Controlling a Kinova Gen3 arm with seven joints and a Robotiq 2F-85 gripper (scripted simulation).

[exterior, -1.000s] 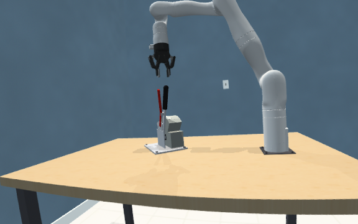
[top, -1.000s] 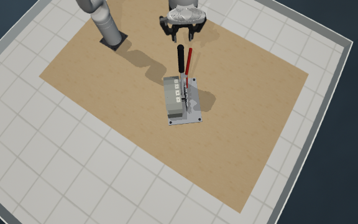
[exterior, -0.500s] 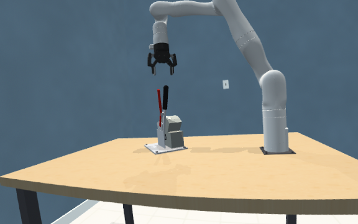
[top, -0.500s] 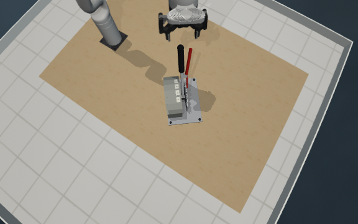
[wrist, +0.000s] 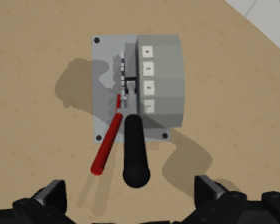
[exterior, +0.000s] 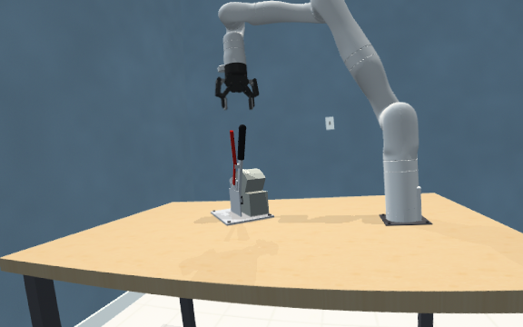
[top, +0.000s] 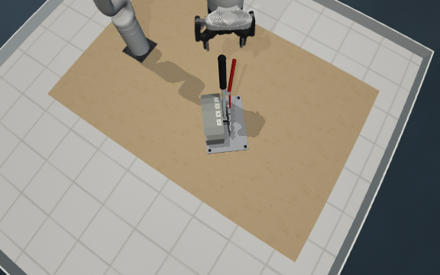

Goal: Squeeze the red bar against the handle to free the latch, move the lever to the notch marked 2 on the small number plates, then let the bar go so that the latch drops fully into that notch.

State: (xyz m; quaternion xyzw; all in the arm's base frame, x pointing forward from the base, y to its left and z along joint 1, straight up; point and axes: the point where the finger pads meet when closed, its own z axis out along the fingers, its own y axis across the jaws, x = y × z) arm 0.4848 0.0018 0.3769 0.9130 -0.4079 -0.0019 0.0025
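Note:
A lever with a black handle (top: pixel 222 72) stands up from a grey notched block (top: pixel 214 120) on a metal base plate (top: pixel 229 130). A red bar (top: pixel 231 78) runs beside the handle and is splayed away from it. Small number plates (wrist: pixel 148 76) sit in a row on the block; their digits are too small to read. My gripper (exterior: pixel 237 105) hangs wide open and empty some way above the handle top (exterior: pixel 241 129). In the wrist view the handle (wrist: pixel 135 156) and the red bar (wrist: pixel 107 144) lie between and below my spread fingers.
The arm's base (top: pixel 140 47) is bolted to the wooden table behind and left of the block. A white tiled floor with a grey rim (top: pixel 407 126) surrounds the table.

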